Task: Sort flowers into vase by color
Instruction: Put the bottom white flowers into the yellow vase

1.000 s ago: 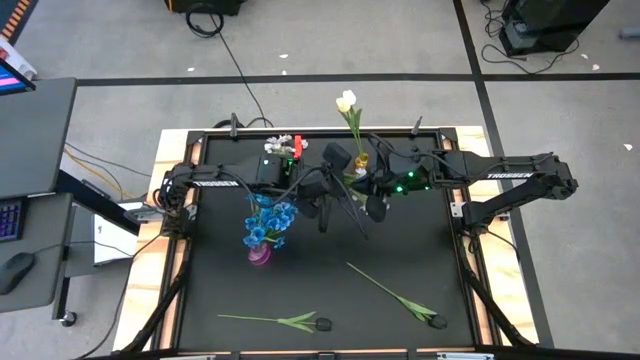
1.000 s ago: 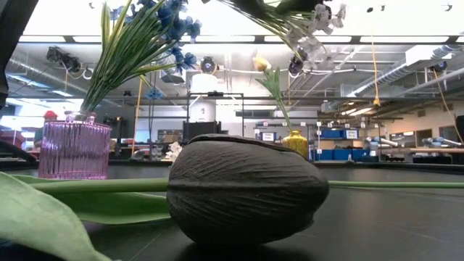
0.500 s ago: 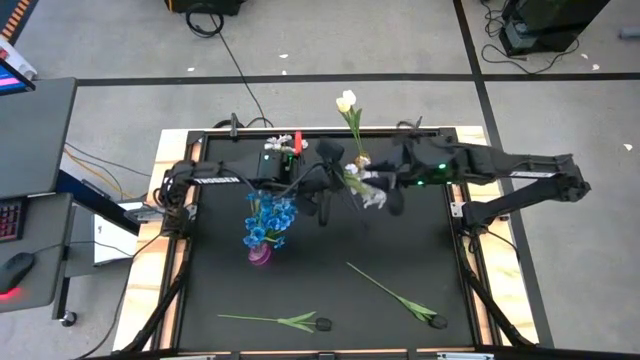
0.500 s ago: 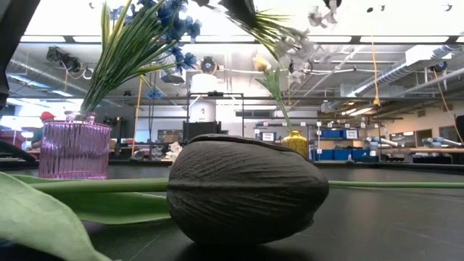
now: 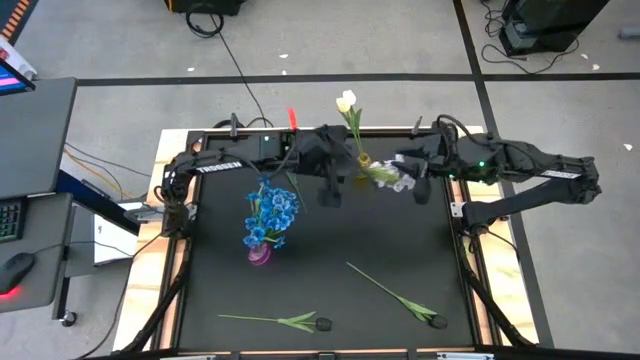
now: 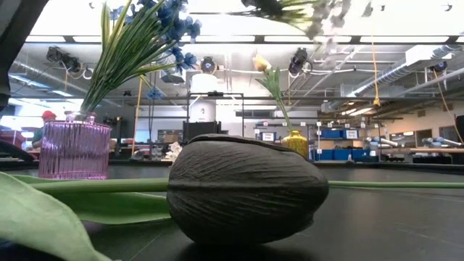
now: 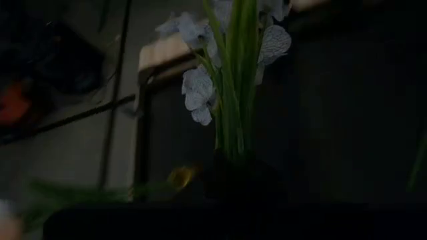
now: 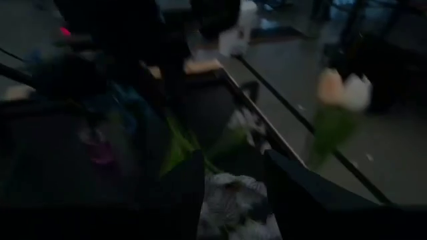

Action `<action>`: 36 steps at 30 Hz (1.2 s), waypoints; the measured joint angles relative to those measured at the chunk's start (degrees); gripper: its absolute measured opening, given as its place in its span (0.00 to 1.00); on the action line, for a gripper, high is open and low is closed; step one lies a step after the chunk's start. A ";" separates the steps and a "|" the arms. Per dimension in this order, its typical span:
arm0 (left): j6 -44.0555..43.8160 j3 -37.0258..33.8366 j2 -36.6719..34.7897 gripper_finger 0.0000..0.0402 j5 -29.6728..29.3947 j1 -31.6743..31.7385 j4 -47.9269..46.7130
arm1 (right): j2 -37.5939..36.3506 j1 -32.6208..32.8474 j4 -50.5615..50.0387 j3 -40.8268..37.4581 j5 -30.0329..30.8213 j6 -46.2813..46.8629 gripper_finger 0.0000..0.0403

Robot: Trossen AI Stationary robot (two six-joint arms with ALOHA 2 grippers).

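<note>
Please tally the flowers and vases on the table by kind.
Blue flower bunch: 1
White blossom sprays: 2
White tulip: 1
Dark tulips, lying flat: 2
Pink vase: 1
Yellow vase: 1
Total: 8

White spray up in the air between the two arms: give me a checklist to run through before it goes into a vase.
1. White spray clear of the table, between left hand and right hand: ok.
2. Which hand actually grips it: cannot tell.
3. Yellow vase upright, white tulip in it: ok.
4. Spray's stems pointing down at the vase mouth: not ok, it lies sideways beside the vase.
5. Purple vase holds only blue flowers: ok.
</note>
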 joint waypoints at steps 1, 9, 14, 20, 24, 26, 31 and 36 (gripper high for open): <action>-1.23 -0.02 0.00 0.07 2.26 0.60 1.54 | -0.49 0.01 -1.92 0.00 0.69 0.87 0.40; -9.37 -0.02 -0.04 0.07 12.89 5.89 7.78 | -4.82 0.01 -14.67 0.00 2.06 4.35 0.40; -14.15 -0.02 -0.04 0.07 16.31 8.66 8.48 | -8.28 0.00 -21.66 0.00 3.39 7.61 0.40; -20.42 -0.02 -0.04 0.07 26.50 10.63 16.29 | -9.41 0.01 -29.24 0.00 1.92 16.03 0.40; -22.50 -0.02 -0.04 0.07 26.83 10.54 22.17 | -9.36 -0.01 -27.92 -1.03 0.89 18.14 0.40; -23.71 -0.02 -0.04 0.07 26.86 10.42 25.27 | -9.34 -0.01 -24.02 -2.18 0.70 17.81 0.40; -25.79 -0.02 -0.04 0.07 26.85 10.07 32.52 | -9.14 0.01 -8.68 -5.66 0.91 13.13 0.40; -27.61 -0.02 -0.04 0.07 26.90 9.45 39.23 | -9.20 0.01 8.29 -9.22 4.26 5.09 0.40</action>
